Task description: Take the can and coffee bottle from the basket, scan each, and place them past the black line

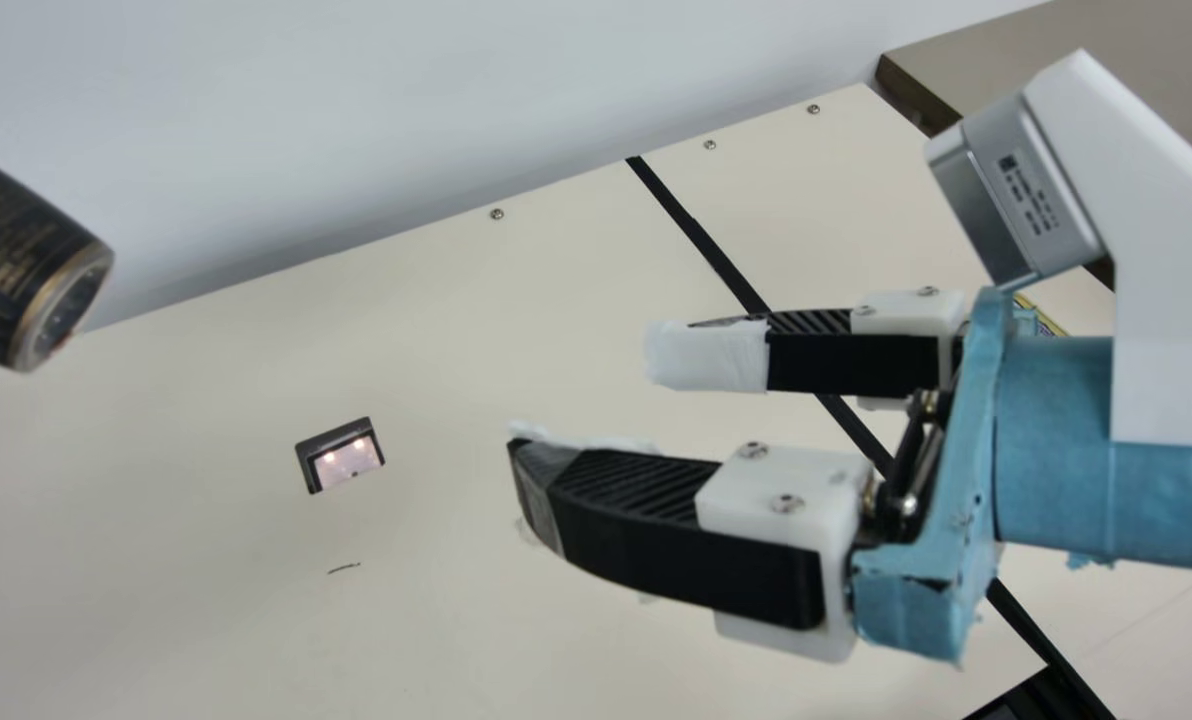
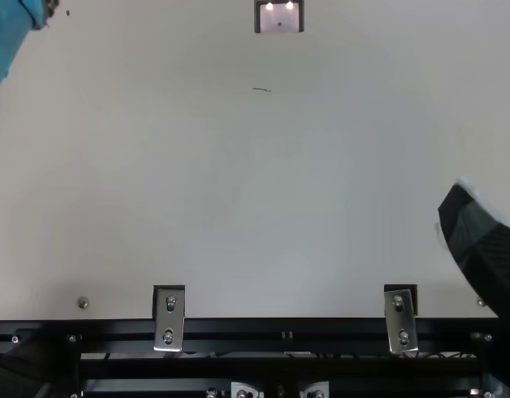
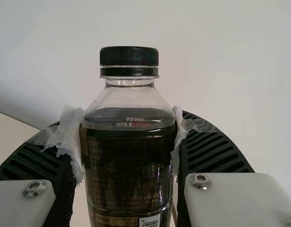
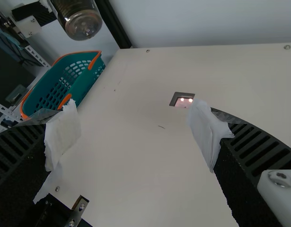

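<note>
The coffee bottle [image 1: 16,265] is tilted high at the main view's left edge, its base facing right. Part of my left gripper [image 2: 18,25] is at the top view's upper left corner. In the left wrist view, the taped fingers of my left gripper [image 3: 128,142] are shut on the dark bottle [image 3: 131,165], below its black cap. My right gripper [image 1: 591,402] stands open over the table, near the black line [image 1: 691,230]; between the fingertips of my right gripper [image 4: 136,135] there is nothing. The scanner window [image 1: 346,462] glows in the tabletop. The teal basket [image 4: 65,80] has orange handles.
A yellow-edged item [image 1: 1046,315], mostly hidden behind the right gripper, cannot be told. The cream table [image 2: 238,191] ends at a black metal frame [image 2: 279,330] with brackets. A pale wall [image 1: 356,100] rises behind the table.
</note>
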Available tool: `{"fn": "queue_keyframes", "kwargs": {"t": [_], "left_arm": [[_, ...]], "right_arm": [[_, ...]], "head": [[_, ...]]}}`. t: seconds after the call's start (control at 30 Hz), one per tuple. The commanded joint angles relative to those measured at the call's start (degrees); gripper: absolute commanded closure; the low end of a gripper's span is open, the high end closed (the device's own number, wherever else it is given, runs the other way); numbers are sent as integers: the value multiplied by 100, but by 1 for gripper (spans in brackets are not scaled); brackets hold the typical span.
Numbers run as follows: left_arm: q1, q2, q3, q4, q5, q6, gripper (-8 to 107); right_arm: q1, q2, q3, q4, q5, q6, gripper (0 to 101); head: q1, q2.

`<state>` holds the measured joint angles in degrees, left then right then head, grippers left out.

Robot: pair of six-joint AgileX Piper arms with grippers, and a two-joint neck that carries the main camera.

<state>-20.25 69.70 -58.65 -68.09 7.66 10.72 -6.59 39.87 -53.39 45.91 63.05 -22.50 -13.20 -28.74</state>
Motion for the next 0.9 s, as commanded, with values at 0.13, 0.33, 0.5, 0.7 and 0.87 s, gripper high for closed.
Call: {"fn": "queue_keyframes", "kwargs": {"t": [0.13, 0.33, 0.5, 0.7, 0.87], "left_arm": [[0, 0, 0, 0, -11, 0, 89], [-16, -7, 0, 47, -13, -130, 89], [-242, -47, 73, -102, -144, -511, 89], [-786, -181, 186, -337, -560, -908, 89], [-1348, -291, 274, -447, -1006, -1129, 89]], "right_arm": [[0, 0, 0, 0, 0, 0, 0], [0, 0, 0, 0, 0, 0, 0], [0, 0, 0, 0, 0, 0, 0], [0, 0, 0, 0, 0, 0, 0], [0, 0, 0, 0, 0, 0, 0]], "head": [[0, -65], [0, -65], [0, -65], [0, -65], [0, -65]]}}
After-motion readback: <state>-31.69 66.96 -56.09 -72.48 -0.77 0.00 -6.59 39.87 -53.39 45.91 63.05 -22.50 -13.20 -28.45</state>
